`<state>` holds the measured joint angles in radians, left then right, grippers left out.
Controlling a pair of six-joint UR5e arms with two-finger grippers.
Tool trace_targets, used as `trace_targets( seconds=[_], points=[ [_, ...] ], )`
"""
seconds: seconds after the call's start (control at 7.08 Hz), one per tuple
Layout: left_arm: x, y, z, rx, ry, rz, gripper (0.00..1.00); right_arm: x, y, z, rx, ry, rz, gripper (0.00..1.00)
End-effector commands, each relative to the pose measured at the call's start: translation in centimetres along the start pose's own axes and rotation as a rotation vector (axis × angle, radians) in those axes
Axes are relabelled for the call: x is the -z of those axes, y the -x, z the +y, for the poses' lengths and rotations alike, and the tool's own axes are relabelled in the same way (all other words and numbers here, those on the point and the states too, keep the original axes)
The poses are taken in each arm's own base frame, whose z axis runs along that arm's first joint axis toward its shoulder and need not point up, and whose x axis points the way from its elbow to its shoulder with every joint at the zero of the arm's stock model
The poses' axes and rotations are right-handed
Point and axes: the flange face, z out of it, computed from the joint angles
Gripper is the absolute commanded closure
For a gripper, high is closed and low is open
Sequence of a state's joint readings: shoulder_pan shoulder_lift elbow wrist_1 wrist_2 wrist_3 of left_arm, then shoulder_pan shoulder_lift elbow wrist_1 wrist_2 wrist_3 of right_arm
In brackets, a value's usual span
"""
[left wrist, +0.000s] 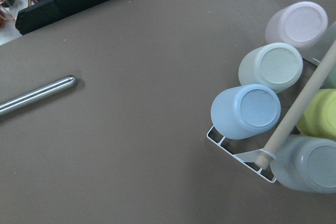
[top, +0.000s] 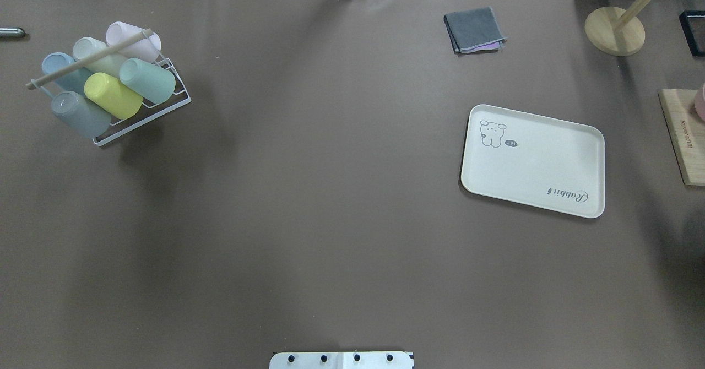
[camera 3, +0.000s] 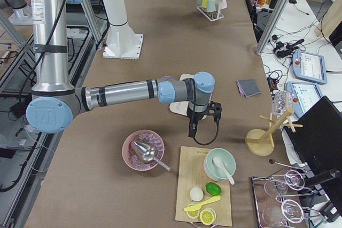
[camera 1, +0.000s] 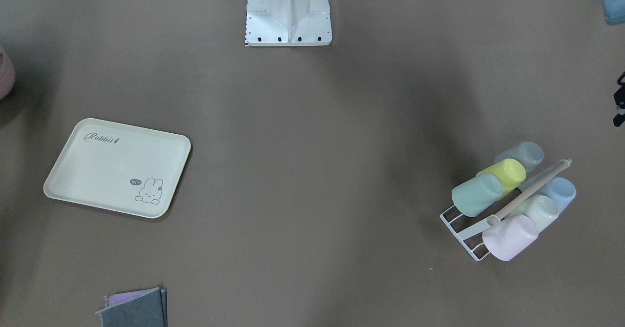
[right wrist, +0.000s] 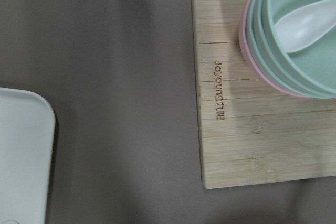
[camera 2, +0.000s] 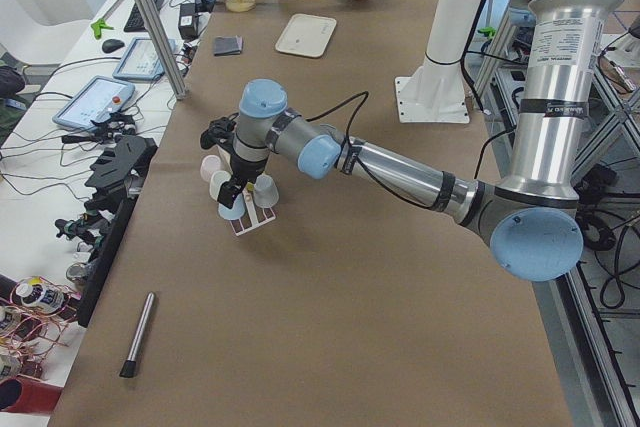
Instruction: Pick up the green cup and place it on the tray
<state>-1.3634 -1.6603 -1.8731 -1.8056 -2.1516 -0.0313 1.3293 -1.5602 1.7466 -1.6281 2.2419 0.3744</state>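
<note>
Green cup: the green cup [camera 1: 477,194] leaned tilted in a white wire rack [camera 1: 459,227], at the end of one row, touching a yellow cup [camera 1: 503,174]; a grey cup [camera 1: 522,155] closed that row at the other end.
Second row: a pink cup [camera 1: 510,236], a whitish-green cup [camera 1: 539,211] and a blue cup [camera 1: 560,193] leaned on the other side of the rack's wooden handle bar [camera 1: 532,190].
Tray: the tray [camera 1: 97,171] lay flat on the brown worktop [camera 1: 312,171] with nothing on it, well apart from the rack, at the opposite side.
Left hand: the left hand [camera 2: 230,199] hung just above the cups, pointing down; only the side camera showed it, and it was wide open.
Left wrist view: it looked down on the cup bottoms, and a metal rod [left wrist: 37,95] lay on the worktop apart from the rack.
Right hand: the right hand [camera 3: 192,130] pointed down between the tray and a bamboo board [right wrist: 252,114]; it was wide open.
Board: stacked bowls [right wrist: 273,40] stood on the board, with a white spoon [right wrist: 304,22] in the top one.
</note>
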Motion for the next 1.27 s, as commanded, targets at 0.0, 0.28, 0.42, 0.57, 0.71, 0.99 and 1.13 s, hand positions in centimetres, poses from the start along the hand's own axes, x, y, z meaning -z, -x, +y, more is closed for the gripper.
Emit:
trace_targets(
  seconds=[0.0, 0.28, 0.42, 0.57, 0.71, 0.99, 1.13],
  points=[
    [2.5, -6.8, -3.8, -0.254, -0.092, -0.104, 0.01, -1.5, 6.0, -0.7, -0.078, -0.029, -0.060, 0.00],
    [2.1, -13.4, -8.7, -0.464, -0.146, -0.204, 0.01, -7.9, 13.4, -2.0, -0.091, -0.019, -0.112, 0.00],
    [1.0, -15.7, -10.2, -0.663, -0.107, -0.254, 0.01, -8.7, 13.8, -2.4, -0.091, -0.009, -0.112, 0.00],
    [0.5, -18.0, -11.7, -0.786, -0.049, -0.346, 0.01, -9.5, 14.3, -2.0, -0.081, 0.005, -0.107, 0.00],
    [-0.6, -20.1, -12.2, -0.889, 0.013, -0.438, 0.01, -10.4, 13.6, -2.1, -0.092, 0.020, -0.101, 0.01],
    [-2.9, -22.8, -12.6, -1.213, 0.145, -0.704, 0.01, -14.5, 11.3, -2.2, -0.077, 0.040, -0.150, 0.04],
    [-4.6, -24.5, -12.0, -1.338, 0.178, -0.726, 0.01, -15.1, 11.1, -2.1, -0.102, 0.049, -0.170, 0.05]
  ],
)
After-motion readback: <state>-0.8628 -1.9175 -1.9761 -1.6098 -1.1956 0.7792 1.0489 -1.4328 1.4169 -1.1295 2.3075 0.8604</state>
